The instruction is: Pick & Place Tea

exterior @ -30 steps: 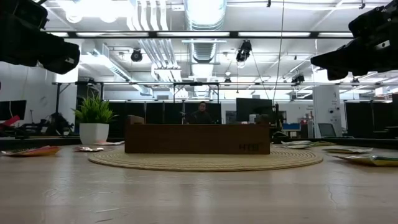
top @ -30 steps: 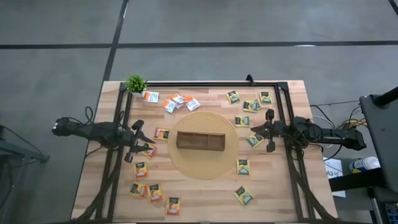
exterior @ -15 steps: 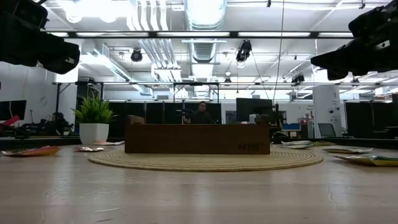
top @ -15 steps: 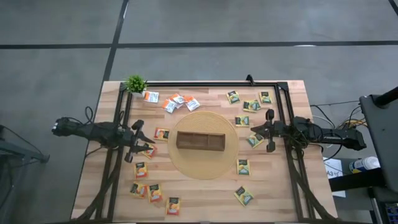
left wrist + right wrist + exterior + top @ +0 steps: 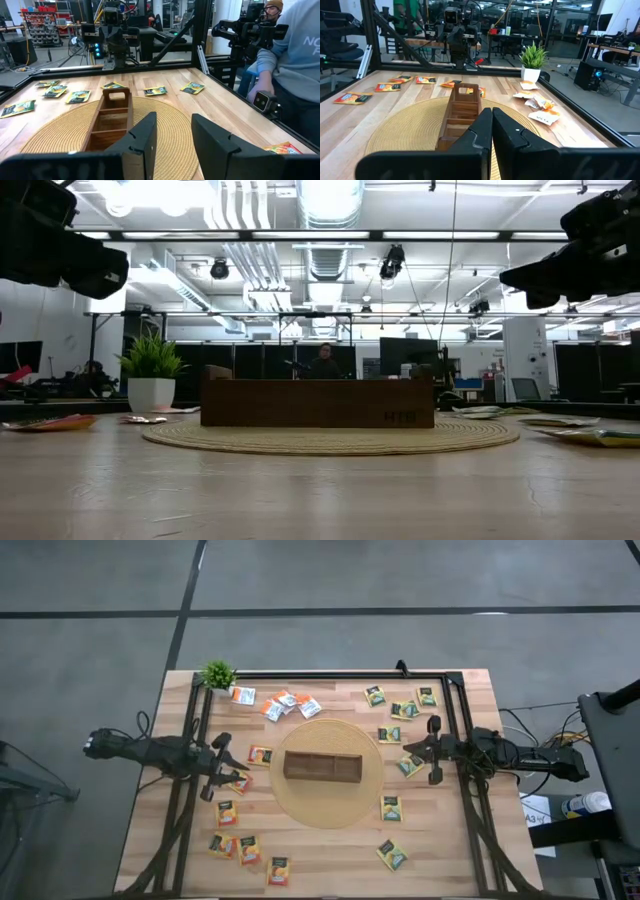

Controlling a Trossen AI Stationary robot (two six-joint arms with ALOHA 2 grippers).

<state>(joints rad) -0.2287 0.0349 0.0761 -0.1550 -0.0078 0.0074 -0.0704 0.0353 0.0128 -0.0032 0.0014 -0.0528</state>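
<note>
Wooden tabletop (image 5: 330, 860) bears flat, light paper tea sachets (image 5: 260, 755) ahead of the left gripper (image 5: 222, 768), jaws apart and empty; right gripper (image 5: 420, 753) pressed together, empty. Flimsy packets likely need pinching by an edge.

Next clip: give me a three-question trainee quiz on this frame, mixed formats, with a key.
1. True or false: the wooden tray already holds tea sachets.
2. Which gripper has its fingers shut: A) left gripper, B) right gripper?
3. Fill in: the tray rests on a round woven ____.

Key: 1. False; its compartments show empty in both wrist views, and the sachets lie on the table. 2. B; the left fingers stand apart with nothing between them. 3. mat.
</note>
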